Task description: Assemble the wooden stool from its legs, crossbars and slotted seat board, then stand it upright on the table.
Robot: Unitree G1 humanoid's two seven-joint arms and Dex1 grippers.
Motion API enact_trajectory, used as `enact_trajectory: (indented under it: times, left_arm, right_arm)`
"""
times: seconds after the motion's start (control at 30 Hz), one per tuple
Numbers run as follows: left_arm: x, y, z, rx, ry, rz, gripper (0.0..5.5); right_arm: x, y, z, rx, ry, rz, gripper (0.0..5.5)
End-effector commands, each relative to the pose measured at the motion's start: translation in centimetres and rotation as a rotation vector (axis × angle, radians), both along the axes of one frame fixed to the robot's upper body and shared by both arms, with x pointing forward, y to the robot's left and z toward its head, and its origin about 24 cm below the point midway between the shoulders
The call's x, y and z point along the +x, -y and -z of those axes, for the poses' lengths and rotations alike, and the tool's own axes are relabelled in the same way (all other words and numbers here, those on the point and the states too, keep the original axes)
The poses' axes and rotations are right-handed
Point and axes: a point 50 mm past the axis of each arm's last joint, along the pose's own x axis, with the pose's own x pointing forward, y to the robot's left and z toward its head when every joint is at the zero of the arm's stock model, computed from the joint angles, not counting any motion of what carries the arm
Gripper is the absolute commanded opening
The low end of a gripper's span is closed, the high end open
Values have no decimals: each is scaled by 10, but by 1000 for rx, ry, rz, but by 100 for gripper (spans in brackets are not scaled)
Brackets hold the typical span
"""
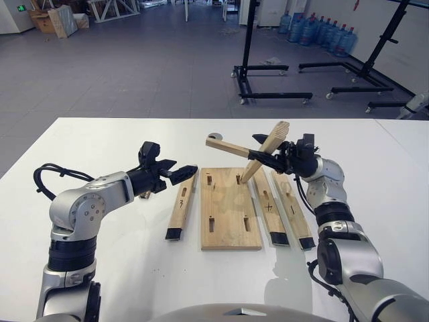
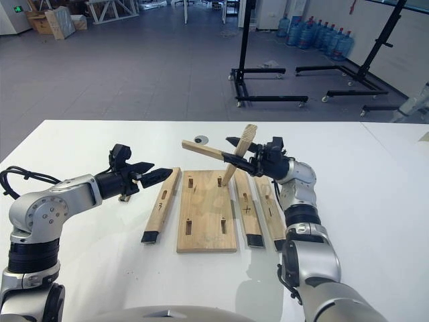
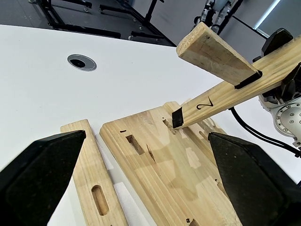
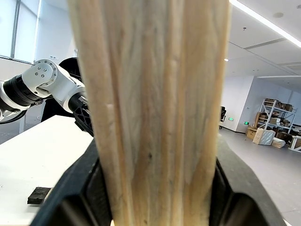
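The slotted seat board (image 1: 230, 209) lies flat at the table's middle. One leg (image 1: 181, 204) lies to its left and two more legs (image 1: 269, 203) (image 1: 295, 206) to its right. My right gripper (image 1: 265, 159) is shut on a tilted leg (image 1: 270, 145) that has a crossbar (image 1: 226, 146) fixed across it. This leg's black-tipped lower end (image 3: 177, 117) sits at a far slot of the seat board (image 3: 155, 160). My left gripper (image 1: 182, 170) is open, with nothing between its fingers, well above the far end of the left leg (image 3: 89, 160).
A round grey grommet (image 1: 214, 136) sits in the white table (image 1: 100, 141) behind the parts. Wide bare table lies to the left and right. Black wheeled stands (image 1: 268, 74) and water bottles (image 1: 322, 30) stand on the floor beyond.
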Motion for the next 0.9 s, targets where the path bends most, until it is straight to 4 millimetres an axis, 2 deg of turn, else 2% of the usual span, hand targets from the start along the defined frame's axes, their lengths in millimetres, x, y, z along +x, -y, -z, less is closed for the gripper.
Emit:
enact_trajectory:
  times: [0.03,0.27,0.43,0.63,0.9]
  left_arm:
    - [2,2,-3,4,19,9,479]
    - [3,4,-5,-7,25,6,479]
    - [3,5,-4,-9,22,6,479]
    - [2,6,-3,-10,21,10,479]
    - [0,6,-1,-12,22,0,479]
  right_arm:
    - [1,-3,-1,3,12,4,209]
    - [6,6,-21,51,63,39,209]
    - [2,-5,-6,66,23,14,209]
    - [0,-15,1,88,14,3,209]
    - [-2,-7,0,53,10,-2,209]
